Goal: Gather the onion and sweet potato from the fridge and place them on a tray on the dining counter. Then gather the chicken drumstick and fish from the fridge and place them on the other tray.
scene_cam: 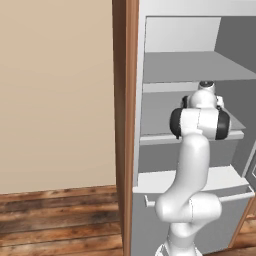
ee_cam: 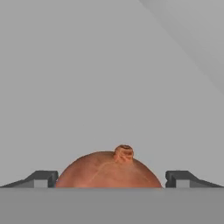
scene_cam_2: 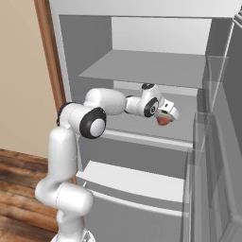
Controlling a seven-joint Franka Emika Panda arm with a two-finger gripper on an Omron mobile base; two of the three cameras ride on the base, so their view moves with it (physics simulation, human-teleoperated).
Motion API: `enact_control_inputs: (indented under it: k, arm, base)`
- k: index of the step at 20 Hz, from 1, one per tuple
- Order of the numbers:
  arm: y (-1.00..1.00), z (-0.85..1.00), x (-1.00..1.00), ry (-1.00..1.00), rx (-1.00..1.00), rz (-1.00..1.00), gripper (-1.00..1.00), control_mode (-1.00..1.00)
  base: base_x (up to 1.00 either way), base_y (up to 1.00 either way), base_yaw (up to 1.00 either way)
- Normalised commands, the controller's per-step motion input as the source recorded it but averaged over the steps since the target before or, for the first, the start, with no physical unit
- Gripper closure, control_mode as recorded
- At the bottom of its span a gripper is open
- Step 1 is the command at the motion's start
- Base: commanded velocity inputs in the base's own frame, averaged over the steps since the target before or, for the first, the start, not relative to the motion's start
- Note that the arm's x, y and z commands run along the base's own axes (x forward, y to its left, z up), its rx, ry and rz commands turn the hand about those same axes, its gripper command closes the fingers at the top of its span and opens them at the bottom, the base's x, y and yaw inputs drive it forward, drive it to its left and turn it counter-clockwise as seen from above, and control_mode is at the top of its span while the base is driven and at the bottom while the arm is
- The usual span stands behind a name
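Onion (ee_cam: 108, 170): orange-brown. Fridge (scene_cam_2: 142, 66): white interior, grey shelves, wood-brown frame. Arm (scene_cam: 192, 165): white, dark joints. Wall (scene_cam: 55, 90): beige. Floor (scene_cam: 55, 220): brown planks.

Hand view: onion (ee_cam: 109, 170) cut off below, only its upper dome showing; whether the fingertips (ee_cam: 41, 178) touch it cannot be told. Right base view: onion (scene_cam_2: 163, 121) largely hidden under the gripper (scene_cam_2: 166, 116). Fridge (scene_cam_2: 142, 71) cropped at right edge.
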Motion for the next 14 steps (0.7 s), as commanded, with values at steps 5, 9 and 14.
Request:
enact_control_inputs:
  k: [5, 9, 14]
  arm:
    - [0.0, -0.55, -0.02, 0.09, 0.08, -0.03, 1.0, -1.0]
    - [0.0, -0.85, -0.05, -0.17, 0.28, -0.09, 1.0, -1.0]
    - [0.0, -0.88, -0.01, -0.46, 0.34, -0.06, 1.0, -1.0]
  base:
    - [0.0, 0.0, 0.0]
    - [0.0, 0.0, 0.0]
    - [0.0, 0.0, 0.0]
